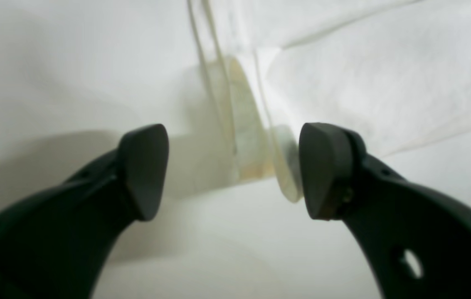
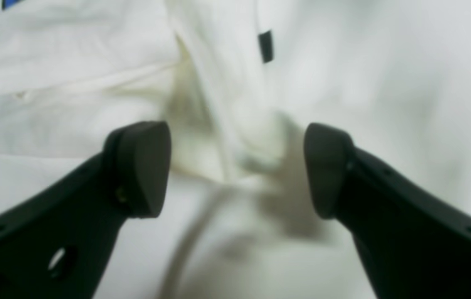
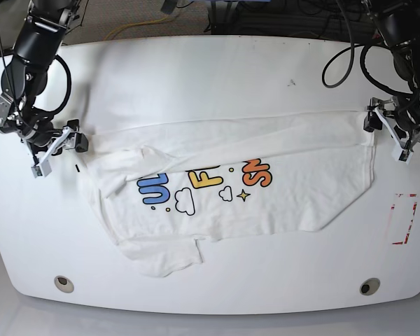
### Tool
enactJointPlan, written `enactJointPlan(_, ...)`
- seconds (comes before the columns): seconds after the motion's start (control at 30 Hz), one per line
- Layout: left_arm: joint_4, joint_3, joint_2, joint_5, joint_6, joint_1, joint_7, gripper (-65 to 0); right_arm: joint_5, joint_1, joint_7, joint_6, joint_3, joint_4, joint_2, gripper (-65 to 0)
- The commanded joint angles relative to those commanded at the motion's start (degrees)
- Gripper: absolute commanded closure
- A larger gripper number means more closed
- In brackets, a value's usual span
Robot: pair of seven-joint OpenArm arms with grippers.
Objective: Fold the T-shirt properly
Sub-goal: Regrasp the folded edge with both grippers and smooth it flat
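The white T-shirt (image 3: 294, 199) lies spread across the white table (image 3: 217, 77), print side up, with its top part folded down along a long crease. My left gripper (image 3: 369, 123) is at the shirt's right edge. In the left wrist view it (image 1: 233, 170) is open, with a folded cloth edge (image 1: 256, 137) between the jaws. My right gripper (image 3: 80, 143) is at the shirt's left edge. In the right wrist view it (image 2: 237, 170) is open, with a bunched cloth fold (image 2: 256, 141) between the jaws. The shirt (image 2: 73, 62) shows a bit of blue and yellow print at the top left.
A red-outlined rectangle (image 3: 404, 218) is marked on the table at the right. A small black mark (image 3: 78, 168) sits beside the right gripper. Two round holes (image 3: 64, 283) (image 3: 369, 286) lie near the table's front edge. Cables hang behind the table.
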Motion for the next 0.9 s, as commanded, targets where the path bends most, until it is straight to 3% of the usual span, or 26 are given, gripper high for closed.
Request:
enactJointPlan(0.07, 0.0, 0.0, 0.0, 0.1, 0.0, 0.0, 0.0, -57.1, -1.7, 0.0, 0.6, 0.0, 0.0, 0.0, -1.2, -48.0)
enactJointPlan(0.37, -4.6, 4.2, 0.1, 2.9, 0.0, -0.5, -0.2, -57.2, -10.4, -0.2, 4.6, 0.0, 0.1, -0.1, -5.5, -47.9)
enactJointPlan(0.47, -6.9, 4.8, 0.2, 3.2, 0.0, -0.5, -3.7, -56.7, -11.6, -0.2, 4.7, 0.0, 0.2, -0.1, -6.3, -44.5)
enactJointPlan(0.6, -10.5, 5.5, 0.2, 3.3, 0.0, -0.4, -6.8, -41.1, -11.6, -0.2, 4.7, 0.0, 0.4, -0.1, -6.4, -24.4)
enactJointPlan(0.7, -12.0, 5.5, 0.1, 3.3, 0.0, -0.5, -6.9, -17.8, -11.7, -0.3, 4.7, 0.0, 0.4, -0.1, -6.4, -1.4)
enactJointPlan(0.8, -12.0, 5.5, 0.1, 3.3, 0.0, -0.4, -6.8, -5.3, -11.3, -1.4, 4.4, 0.0, 0.4, 0.5, -6.3, 0.0)
enactJointPlan(0.9, -12.0, 5.3, -0.3, 2.9, 0.0, 1.5, -5.4, -3.9, -11.3, -3.6, 4.2, 0.0, 0.4, 4.0, -6.3, 0.0)
